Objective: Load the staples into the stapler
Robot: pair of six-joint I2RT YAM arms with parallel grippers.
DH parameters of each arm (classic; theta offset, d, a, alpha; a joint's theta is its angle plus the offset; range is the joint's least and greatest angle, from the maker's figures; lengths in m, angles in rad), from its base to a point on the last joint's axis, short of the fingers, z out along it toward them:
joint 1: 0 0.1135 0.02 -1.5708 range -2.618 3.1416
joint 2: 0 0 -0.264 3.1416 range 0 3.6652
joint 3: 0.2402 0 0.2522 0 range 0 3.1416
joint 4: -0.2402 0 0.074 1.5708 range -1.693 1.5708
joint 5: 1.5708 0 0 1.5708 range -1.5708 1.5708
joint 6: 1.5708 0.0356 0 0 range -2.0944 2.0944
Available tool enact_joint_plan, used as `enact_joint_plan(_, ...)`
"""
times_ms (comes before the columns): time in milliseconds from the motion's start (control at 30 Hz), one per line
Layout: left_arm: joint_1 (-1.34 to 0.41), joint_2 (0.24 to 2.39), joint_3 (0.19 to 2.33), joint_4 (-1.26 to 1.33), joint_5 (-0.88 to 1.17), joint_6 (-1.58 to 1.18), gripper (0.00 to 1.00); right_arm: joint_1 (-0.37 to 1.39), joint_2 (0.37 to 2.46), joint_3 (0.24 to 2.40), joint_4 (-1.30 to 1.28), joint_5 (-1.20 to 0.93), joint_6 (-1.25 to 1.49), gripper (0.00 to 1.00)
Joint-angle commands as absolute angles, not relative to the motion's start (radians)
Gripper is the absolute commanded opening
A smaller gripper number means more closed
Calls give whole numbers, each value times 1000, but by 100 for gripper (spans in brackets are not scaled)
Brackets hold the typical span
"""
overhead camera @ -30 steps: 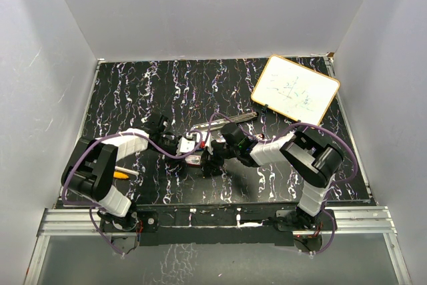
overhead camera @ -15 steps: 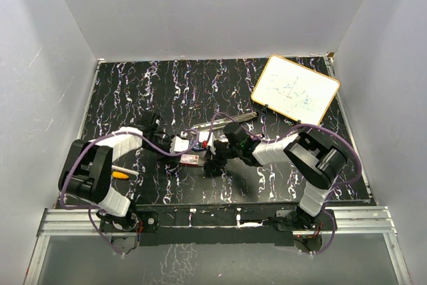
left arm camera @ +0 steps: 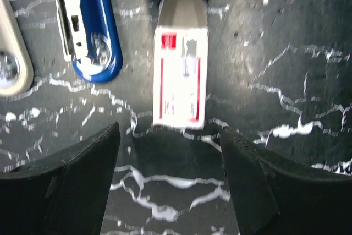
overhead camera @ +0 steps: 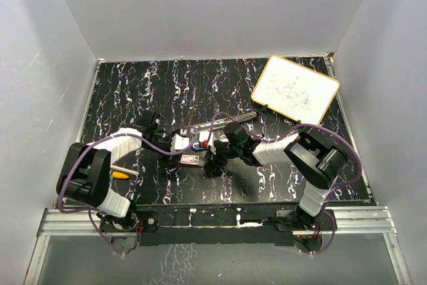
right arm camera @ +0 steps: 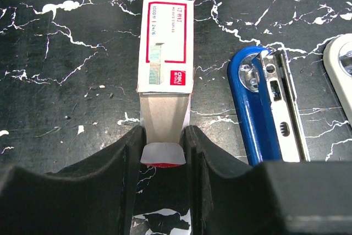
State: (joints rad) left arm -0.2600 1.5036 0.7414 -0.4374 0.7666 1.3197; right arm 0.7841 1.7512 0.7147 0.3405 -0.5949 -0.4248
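On the black marbled table (overhead camera: 133, 91), a blue stapler (right arm camera: 264, 108) lies just beside the red-and-white staple box (right arm camera: 165, 48). The box's grey tray (right arm camera: 163, 115) sticks partway out, clamped by the right gripper (right arm camera: 163, 138); its contents are hidden. The left gripper (left arm camera: 170, 147) has its jaws apart, near the box's other end.

The staple box (right arm camera: 165, 48) lies on the table (right arm camera: 66, 81) beside the stapler (right arm camera: 247, 108).

The bench (overhead camera: 133, 91) is black with white streaks. On it lie a red-and-white staple box (right arm camera: 165, 45) with its tan tray (right arm camera: 164, 115) sticking out and an open blue stapler (right arm camera: 250, 119) just beside it. A whiteboard (overhead camera: 295, 89) rests at the far right and an orange pen (overhead camera: 122, 173) lies near the left.
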Motion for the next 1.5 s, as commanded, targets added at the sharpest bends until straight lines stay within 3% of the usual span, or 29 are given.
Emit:
enact_joint_plan(0,-335,1466,697,-266,853,1143,73,784,1763,704,222,-576,-415,38)
enact_joint_plan(233,-391,1527,702,-232,808,1093,71,784,1762,704,223,-574,-404,38)
enact_joint_plan(500,-391,1568,737,-319,742,1127,50,784,1757,697,230,-562,-401,38)
enact_joint_plan(733,-388,1531,719,-333,680,1138,41,783,1758,686,238,-561,-409,38)
enact_joint_plan(1300,-231,1462,698,-498,645,1345,40,784,1753,680,223,-585,-435,38)
enact_joint_plan(1467,-164,1426,708,-575,668,1421,50,801,1751,683,209,-590,-443,41)
